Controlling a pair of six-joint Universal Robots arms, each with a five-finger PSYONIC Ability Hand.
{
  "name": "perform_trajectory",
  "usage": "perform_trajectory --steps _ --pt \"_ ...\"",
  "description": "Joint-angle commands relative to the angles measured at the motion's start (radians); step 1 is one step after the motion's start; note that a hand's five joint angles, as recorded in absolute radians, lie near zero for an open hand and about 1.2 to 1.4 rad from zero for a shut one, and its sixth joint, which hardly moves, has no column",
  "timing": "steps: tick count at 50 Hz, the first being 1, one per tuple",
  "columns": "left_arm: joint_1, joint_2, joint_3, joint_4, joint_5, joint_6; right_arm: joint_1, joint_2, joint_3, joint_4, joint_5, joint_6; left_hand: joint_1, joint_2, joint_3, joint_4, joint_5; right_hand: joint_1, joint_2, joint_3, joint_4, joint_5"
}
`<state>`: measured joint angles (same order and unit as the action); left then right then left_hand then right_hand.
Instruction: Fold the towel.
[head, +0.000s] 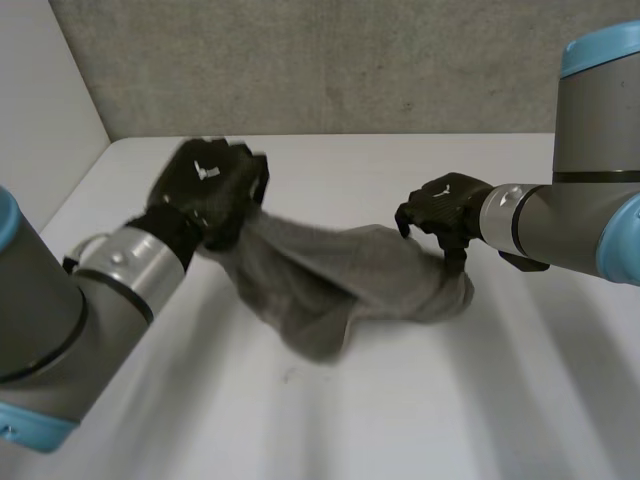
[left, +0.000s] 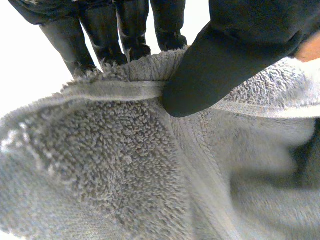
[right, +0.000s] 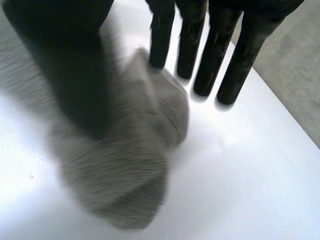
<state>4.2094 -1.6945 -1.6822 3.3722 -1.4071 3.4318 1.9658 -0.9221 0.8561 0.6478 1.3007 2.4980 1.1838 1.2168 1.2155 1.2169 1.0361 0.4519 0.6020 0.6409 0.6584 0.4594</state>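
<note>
Left hand (head: 210, 190) is pinching the towel (head: 330, 270) by its hem and right hand (head: 445, 212) is open at the opposite end, presumably to stretch it out for a fold.

look: grey terry towel (head: 330, 285), fluffy loops, flat woven hem
state: pretty scrunched, not folded at all
left end: held up high, hem pinched between the left hand (head: 210, 185) thumb and fingers (left: 132, 30)
middle: sags down between both hands
right end: rounded lump near the open right hand's thumb and fingers (right: 200, 55), right at the fingertips
</note>
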Motion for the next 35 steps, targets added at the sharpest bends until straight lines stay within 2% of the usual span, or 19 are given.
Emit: perform_trajectory --steps 1,4,9,12,14,15,17,26,27,28,30,31,32,35 --pt "-0.008 -0.005 0.005 0.003 0.013 0.014 -0.001 -0.093 0.122 -0.181 0.009 0.292 0.212 0.179 0.181 0.179 0.186 -0.277 -0.427 -0.466 -0.484 -0.459" --pt "-0.008 -0.005 0.019 0.001 0.013 0.009 0.002 -0.136 0.187 -0.218 0.008 0.367 0.212 0.179 0.181 0.179 0.186 -0.277 -0.427 -0.466 -0.484 -0.459" --pt "-0.037 -0.004 0.09 -0.016 0.002 0.003 0.011 -0.26 0.453 -0.37 0.006 0.638 0.212 0.179 0.181 0.179 0.186 -0.277 -0.427 -0.466 -0.484 -0.459" --pt "-0.048 -0.005 0.11 -0.031 -0.004 0.003 0.031 -0.281 0.505 -0.399 0.005 0.714 0.212 0.179 0.181 0.179 0.186 -0.277 -0.427 -0.466 -0.484 -0.459" --pt "-0.066 -0.008 0.142 -0.057 -0.029 0.003 0.102 -0.31 0.578 -0.45 0.006 0.855 0.212 0.179 0.181 0.179 0.186 -0.277 -0.427 -0.466 -0.484 -0.459" --pt "-0.066 -0.008 0.142 -0.057 -0.029 0.003 0.102 -0.31 0.578 -0.45 0.006 0.855 0.212 0.179 0.181 0.179 0.186 -0.277 -0.427 -0.466 -0.484 -0.459" --pt "-0.083 -0.013 0.159 -0.07 -0.049 0.0 0.165 -0.299 0.609 -0.5 0.02 0.951 0.212 0.179 0.181 0.179 0.186 -0.277 -0.427 -0.466 -0.484 -0.459" --pt "-0.101 -0.014 0.147 -0.071 -0.061 0.001 0.205 -0.188 0.601 -0.566 0.071 1.016 0.212 0.179 0.181 0.179 0.186 -0.232 -0.382 -0.421 -0.438 -0.414" --pt "-0.101 -0.014 0.144 -0.071 -0.062 0.003 0.203 -0.187 0.594 -0.583 0.107 1.007 0.212 0.179 0.181 0.179 0.186 0.123 -0.027 -0.066 -0.084 -0.059" --pt "-0.101 -0.014 0.144 -0.071 -0.062 0.003 0.203 -0.187 0.594 -0.583 0.108 1.007 0.212 0.179 0.181 0.179 0.186 0.126 -0.024 -0.063 -0.08 -0.056" --pt "-0.097 -0.011 0.138 -0.07 -0.064 0.006 0.189 -0.202 0.577 -0.687 0.196 0.975 0.212 0.179 0.181 0.179 0.186 0.834 0.683 0.645 0.627 0.652" --pt "-0.097 -0.011 0.138 -0.07 -0.064 0.006 0.189 -0.202 0.577 -0.688 0.197 0.975 0.212 0.179 0.181 0.179 0.186 0.837 0.687 0.648 0.63 0.655" --pt "-0.092 -0.01 0.136 -0.068 -0.069 0.006 0.182 -0.219 0.571 -0.736 0.222 0.931 0.212 0.179 0.181 0.179 0.186 0.943 0.793 0.754 0.737 0.761" --pt "-0.08 -0.008 0.139 -0.066 -0.076 0.007 0.16 -0.288 0.561 -0.777 0.221 0.802 0.212 0.179 0.181 0.179 0.186 0.944 0.794 0.755 0.738 0.762"
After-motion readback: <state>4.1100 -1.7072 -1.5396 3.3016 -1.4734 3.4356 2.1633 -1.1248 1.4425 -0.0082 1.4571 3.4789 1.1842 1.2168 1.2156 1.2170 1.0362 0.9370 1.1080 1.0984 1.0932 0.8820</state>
